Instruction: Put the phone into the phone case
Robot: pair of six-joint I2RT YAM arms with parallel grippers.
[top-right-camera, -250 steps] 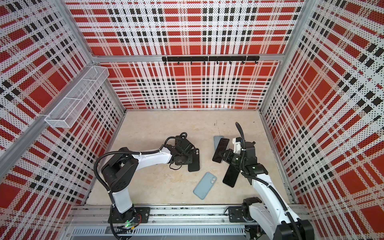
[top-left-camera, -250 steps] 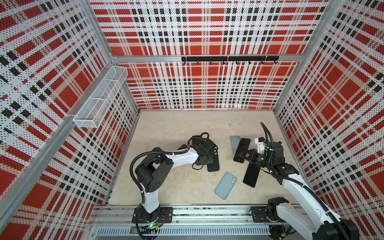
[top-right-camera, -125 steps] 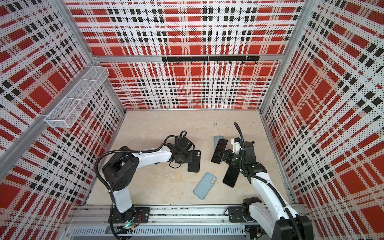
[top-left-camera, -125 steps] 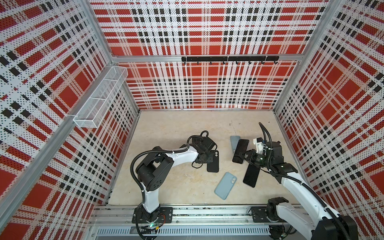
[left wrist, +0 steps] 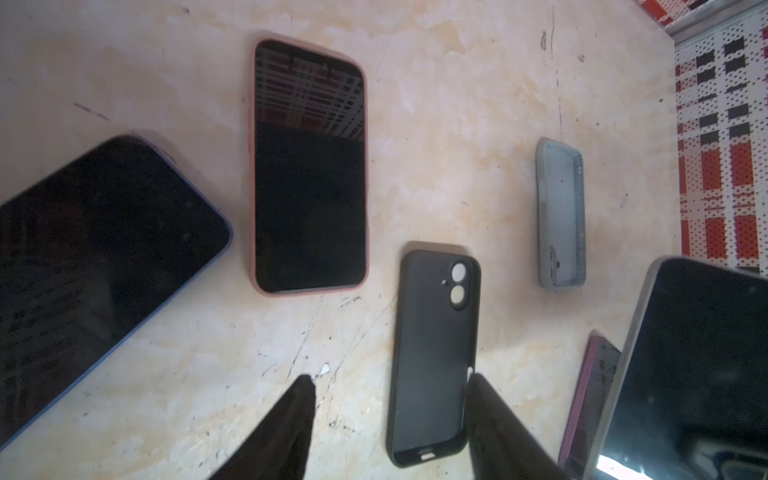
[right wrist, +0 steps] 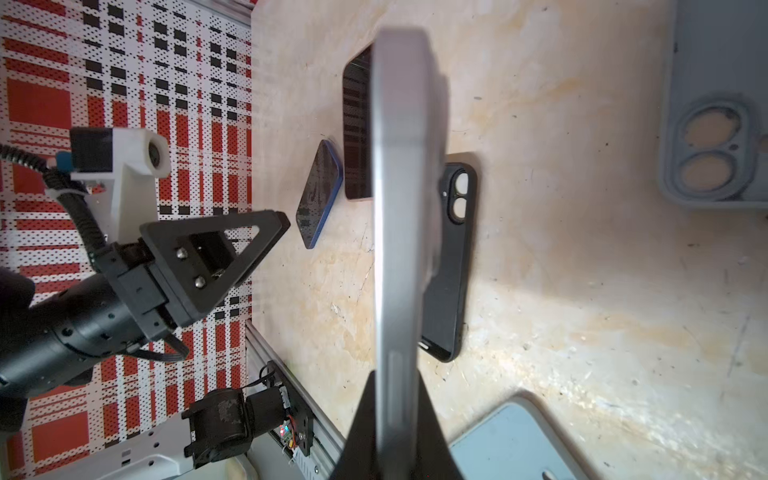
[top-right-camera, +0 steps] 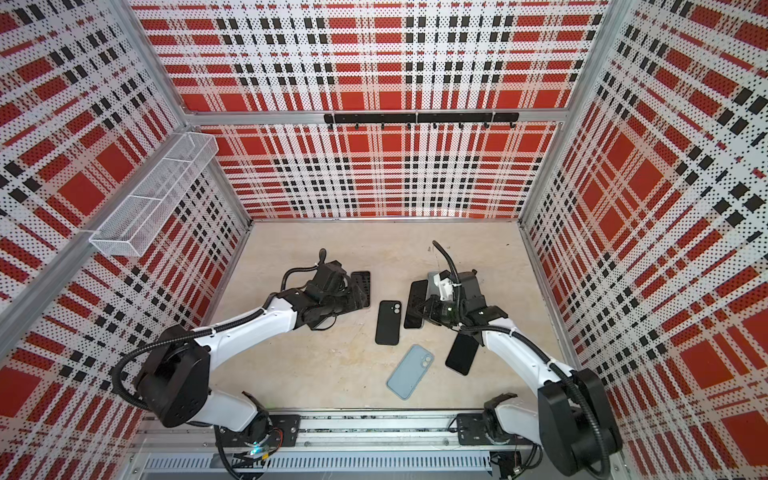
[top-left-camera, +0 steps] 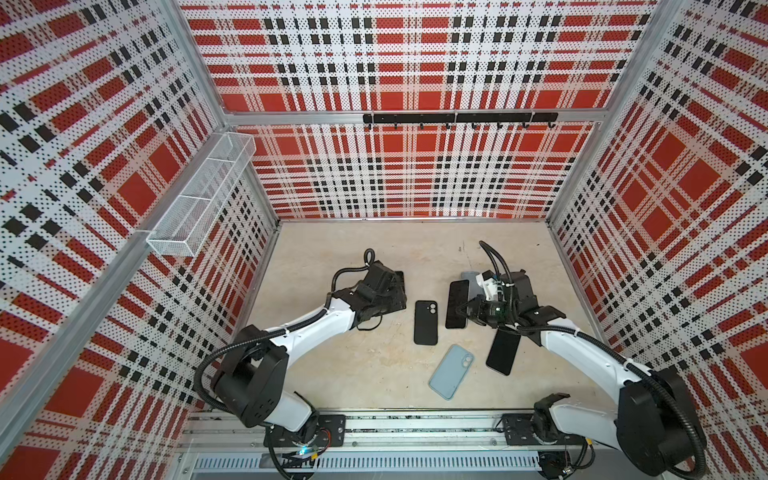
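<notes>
An empty black phone case [top-left-camera: 426, 322] [top-right-camera: 387, 323] lies flat mid-table, its camera cutout towards the back wall. My left gripper [top-left-camera: 395, 297] [left wrist: 390, 378] is open just left of it and holds nothing; its fingertips are well above the table. My right gripper [top-left-camera: 468, 312] [right wrist: 399, 382] is shut on a silver-edged phone [top-left-camera: 457, 303] [right wrist: 401, 208], held on edge just right of the case [right wrist: 451, 257] and above the table.
A light blue case [top-left-camera: 451, 371] and a dark-screened phone [top-left-camera: 503, 353] lie near the front. A grey case [top-left-camera: 469, 275] lies behind my right gripper. A pink-cased phone [left wrist: 309, 166] and a blue phone [left wrist: 95, 257] lie under my left arm.
My left gripper has opened, let go of the black case and drawn back to the left. The right gripper has carried the phone slightly left, towards the case.
</notes>
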